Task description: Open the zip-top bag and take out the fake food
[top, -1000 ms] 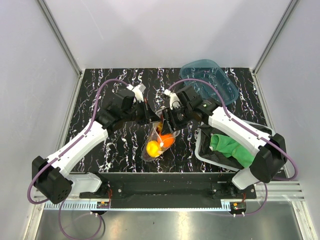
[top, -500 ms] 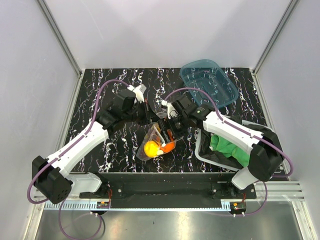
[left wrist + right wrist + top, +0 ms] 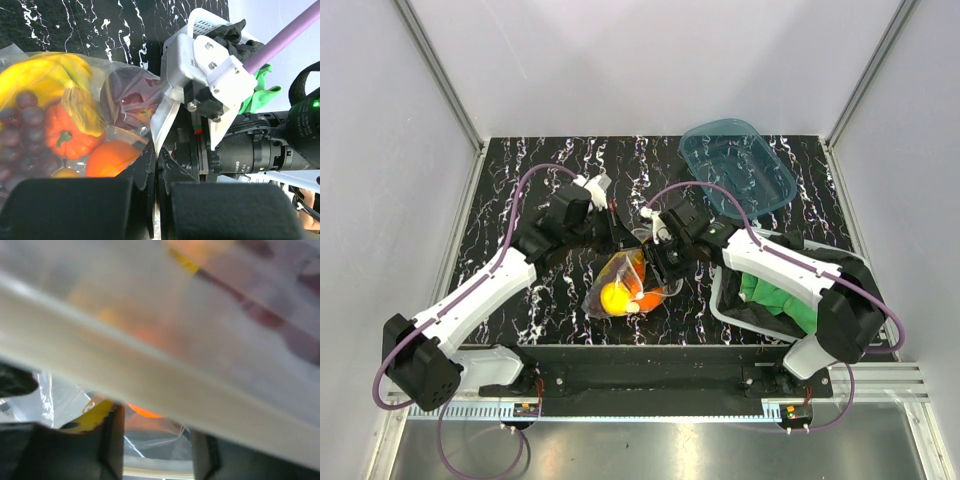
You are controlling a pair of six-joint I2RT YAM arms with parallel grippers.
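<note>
The zip-top bag [image 3: 620,288] lies at the table's middle with the fake food inside. In the left wrist view the bag [image 3: 125,100] holds a yellow banana bunch [image 3: 50,75], orange fruits [image 3: 107,157] and dark grapes [image 3: 20,120]. My left gripper [image 3: 157,157] is shut on the bag's white top edge [image 3: 162,120]; it is at the bag's far end from above [image 3: 623,238]. My right gripper [image 3: 661,262] is at the bag's right side. Its fingers [image 3: 112,440] stand apart with clear plastic between them, and the blurred zip strip [image 3: 150,360] crosses just above.
A translucent blue tub [image 3: 738,165] stands at the back right. A green cloth [image 3: 775,300] lies in a dark white-rimmed bin [image 3: 725,305] at the right, close to my right arm. Metal frame posts bound the table's sides.
The bag has sunk and shifted left and nearer, now lying flatter. Only the right gripper has followed it down.
</note>
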